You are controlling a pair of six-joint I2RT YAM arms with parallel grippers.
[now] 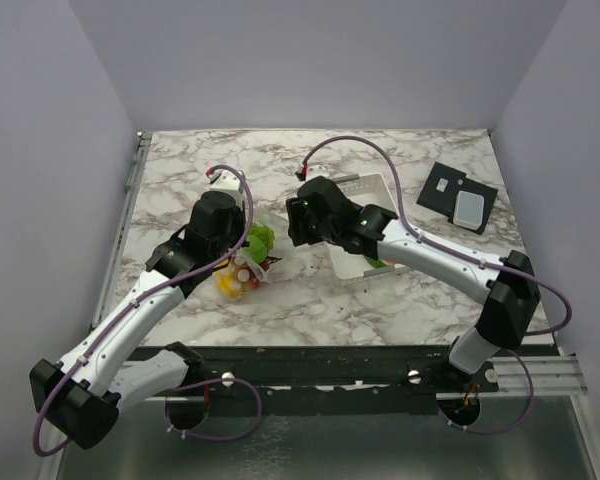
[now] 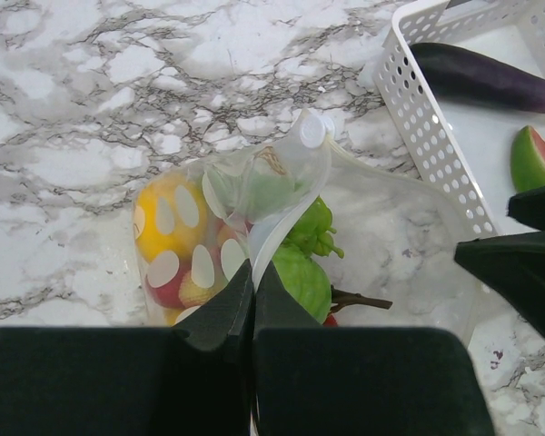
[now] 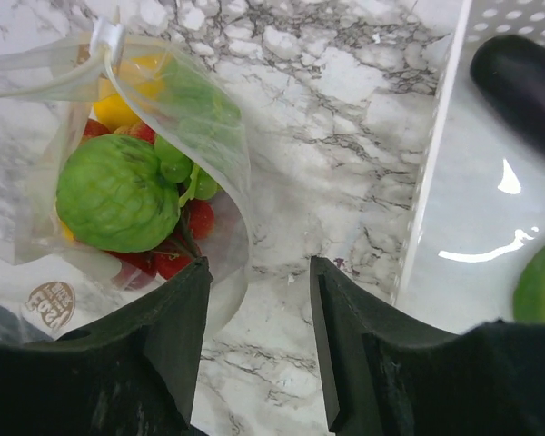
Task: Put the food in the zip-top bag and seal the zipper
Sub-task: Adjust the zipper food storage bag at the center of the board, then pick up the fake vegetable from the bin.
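Note:
The clear zip-top bag (image 2: 254,195) lies on the marble, holding food: a yellow piece (image 2: 159,227), green pieces (image 3: 116,193) and red cherries (image 3: 168,263). My left gripper (image 2: 252,268) is shut on the bag's white mouth edge, where the zipper strip runs. The bag's mouth gapes toward my right gripper (image 3: 259,263), which hangs open just outside it with only bare marble between its fingers. A dark purple eggplant (image 2: 490,77) and a watermelon slice (image 2: 536,159) lie in the white basket (image 2: 418,100) to the right. In the top view only the left gripper is over the bag (image 1: 248,262).
The white perforated basket (image 1: 365,190) stands right beside the bag, its wall (image 3: 436,154) close to my right fingers. A black square with a pale card (image 1: 458,197) lies at the back right. The table's left metal rail (image 1: 130,190) borders the marble.

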